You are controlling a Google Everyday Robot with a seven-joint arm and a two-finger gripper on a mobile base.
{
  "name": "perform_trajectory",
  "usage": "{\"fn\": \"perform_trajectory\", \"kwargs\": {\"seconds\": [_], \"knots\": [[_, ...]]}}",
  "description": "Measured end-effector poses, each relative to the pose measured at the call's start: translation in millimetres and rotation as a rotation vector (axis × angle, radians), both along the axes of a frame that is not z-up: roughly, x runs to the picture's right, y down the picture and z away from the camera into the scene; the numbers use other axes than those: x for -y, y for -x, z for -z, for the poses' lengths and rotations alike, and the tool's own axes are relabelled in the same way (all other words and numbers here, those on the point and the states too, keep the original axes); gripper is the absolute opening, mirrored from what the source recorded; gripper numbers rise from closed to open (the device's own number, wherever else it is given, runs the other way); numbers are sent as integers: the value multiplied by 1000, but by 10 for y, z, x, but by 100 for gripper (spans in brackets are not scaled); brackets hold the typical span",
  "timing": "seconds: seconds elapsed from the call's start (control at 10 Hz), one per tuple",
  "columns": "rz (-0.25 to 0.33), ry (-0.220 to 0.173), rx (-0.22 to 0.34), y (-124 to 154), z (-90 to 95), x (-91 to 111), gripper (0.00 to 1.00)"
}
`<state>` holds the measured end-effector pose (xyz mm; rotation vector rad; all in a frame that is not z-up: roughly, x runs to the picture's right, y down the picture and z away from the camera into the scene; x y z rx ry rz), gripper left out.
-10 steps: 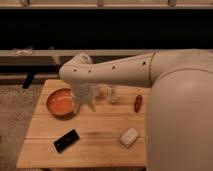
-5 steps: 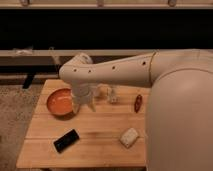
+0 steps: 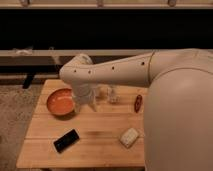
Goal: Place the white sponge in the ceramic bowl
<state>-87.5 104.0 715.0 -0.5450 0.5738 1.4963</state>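
One sponge (image 3: 129, 137) lies on the table's (image 3: 100, 146) front right, untouched, its long axis slanting up to the right. Gripper (image 3: 86, 106) points down just beside the bowl's (image 3: 60, 102) right rim, well apart from the sponge, which lies rightward and nearer the camera. The gripper is spread, part open. Arm (image 3: 115, 72) reaches in from the right.
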Motion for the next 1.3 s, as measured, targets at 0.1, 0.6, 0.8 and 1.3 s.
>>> {"fn": "perform_trajectory", "kwargs": {"seconds": [0.1, 0.6, 0.8, 1.3], "knots": [[-30, 1, -50, -239, -83, -17, 65], [-257, 17, -195, -1487, -304, -327, 65], [-343, 35, -233, -1808, -423, -532, 65], [-501, 94, -315, -2292, -699, -1046, 65]]}}
